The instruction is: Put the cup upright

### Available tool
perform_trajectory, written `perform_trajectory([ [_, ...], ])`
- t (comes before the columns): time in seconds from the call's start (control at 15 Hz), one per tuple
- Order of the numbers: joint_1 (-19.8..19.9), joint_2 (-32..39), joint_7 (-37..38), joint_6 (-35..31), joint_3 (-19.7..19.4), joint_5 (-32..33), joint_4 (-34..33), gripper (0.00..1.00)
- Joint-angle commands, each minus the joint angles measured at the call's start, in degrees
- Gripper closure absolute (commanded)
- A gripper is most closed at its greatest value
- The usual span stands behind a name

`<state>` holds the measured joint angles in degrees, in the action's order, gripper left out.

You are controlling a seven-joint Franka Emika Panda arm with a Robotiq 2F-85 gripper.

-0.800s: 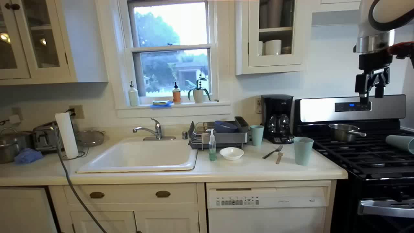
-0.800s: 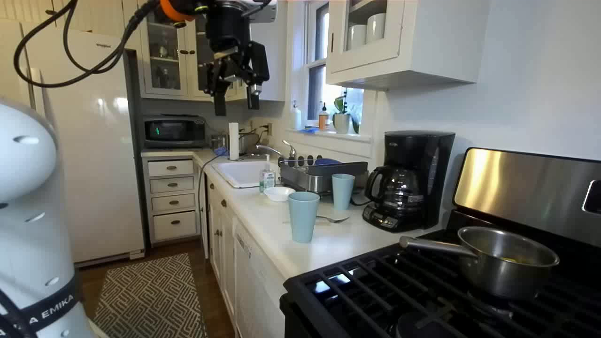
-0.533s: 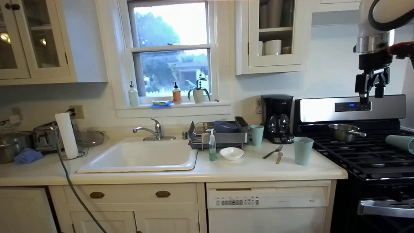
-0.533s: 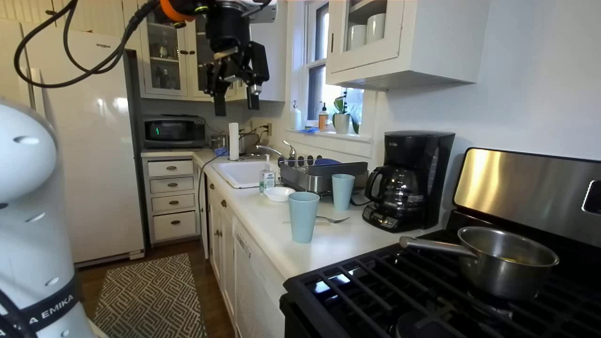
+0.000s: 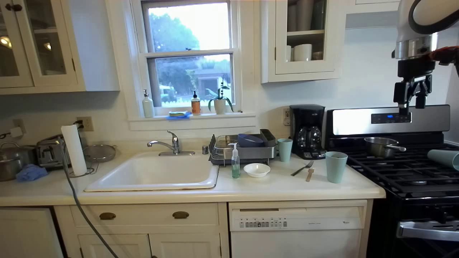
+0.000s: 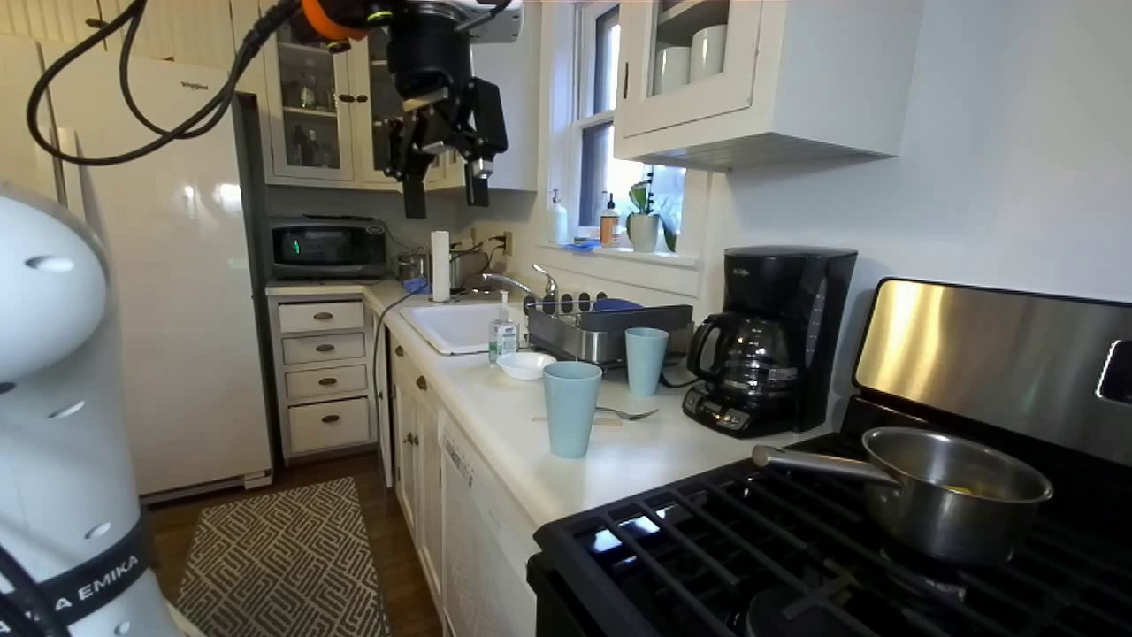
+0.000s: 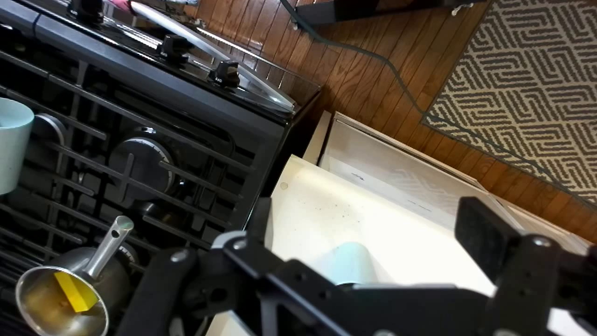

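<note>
At right edge in an exterior view: pale teal tumbler (image 5: 443,158), on its side across black stove grates (image 5: 396,175); upper right: Robotiq gripper (image 5: 412,107), jaws parted, nothing held; righting seemingly not begun; grasp, turning, set-down outstanding.

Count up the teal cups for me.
3: one upright cup on the counter near the stove, another upright cup beside the coffee maker, and a tipped cup lying on the stove. More may be hidden.
</note>
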<state>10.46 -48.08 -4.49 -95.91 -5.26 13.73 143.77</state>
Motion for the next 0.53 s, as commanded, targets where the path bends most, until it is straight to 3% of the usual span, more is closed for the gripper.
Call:
perform_trajectory([
  [0.0, -1.19, -0.02, 0.67, 0.33, -0.79, 0.58, -0.18, 0.00],
  [0.47, 3.11, 1.70, 10.77, -3.57, -0.04, 3.58, -0.80, 0.00],
])
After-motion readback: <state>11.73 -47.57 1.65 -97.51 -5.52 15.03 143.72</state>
